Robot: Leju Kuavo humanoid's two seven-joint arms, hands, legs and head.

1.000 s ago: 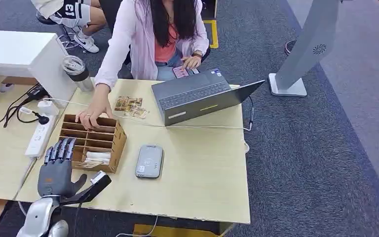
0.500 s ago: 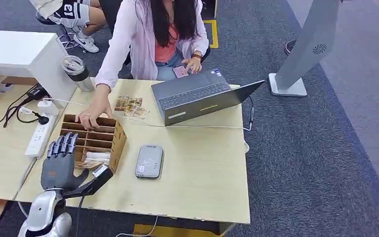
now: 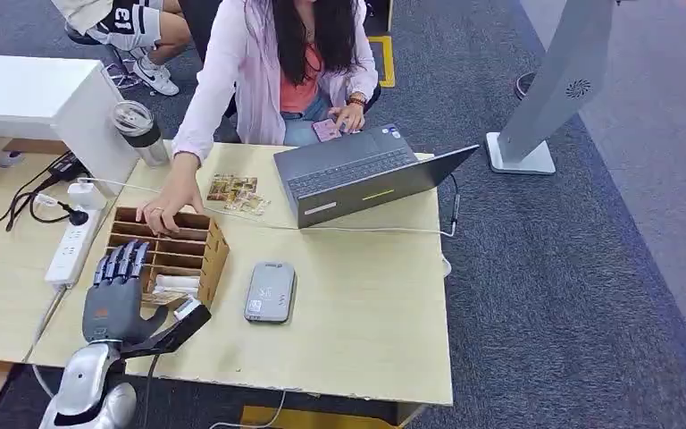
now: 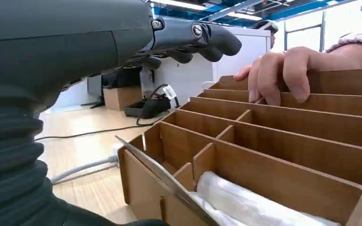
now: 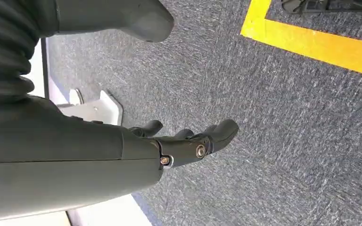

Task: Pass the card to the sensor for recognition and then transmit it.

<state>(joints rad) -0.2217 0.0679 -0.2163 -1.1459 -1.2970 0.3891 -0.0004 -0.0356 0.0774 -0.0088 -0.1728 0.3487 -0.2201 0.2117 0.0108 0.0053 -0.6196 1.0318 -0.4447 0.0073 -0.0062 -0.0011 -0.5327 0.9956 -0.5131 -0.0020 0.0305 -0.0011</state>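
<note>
A grey card reader (image 3: 270,291) lies flat on the table, just right of a wooden slotted box (image 3: 217,253). The box's nearest compartment holds rolled white plastic wrapping (image 3: 179,283) (image 4: 245,202), and a thin card edge (image 4: 160,174) slants across it. My left hand (image 3: 116,299) hovers at the box's near left corner with its fingers (image 4: 188,40) stretched over the compartments and its thumb out to the right; it holds nothing. My right hand (image 5: 188,141) hangs over the carpet, its fingers loosely apart, with nothing in it.
A person sits across the table with one hand (image 3: 163,212) resting on the box's far edge. An open laptop (image 3: 357,174) stands behind the reader. A power strip (image 3: 71,246) with cables and a tumbler (image 3: 138,130) are to the left.
My left hand has moved forward and a little right, its fingers now reaching over the box. The person's hand stays on the box.
</note>
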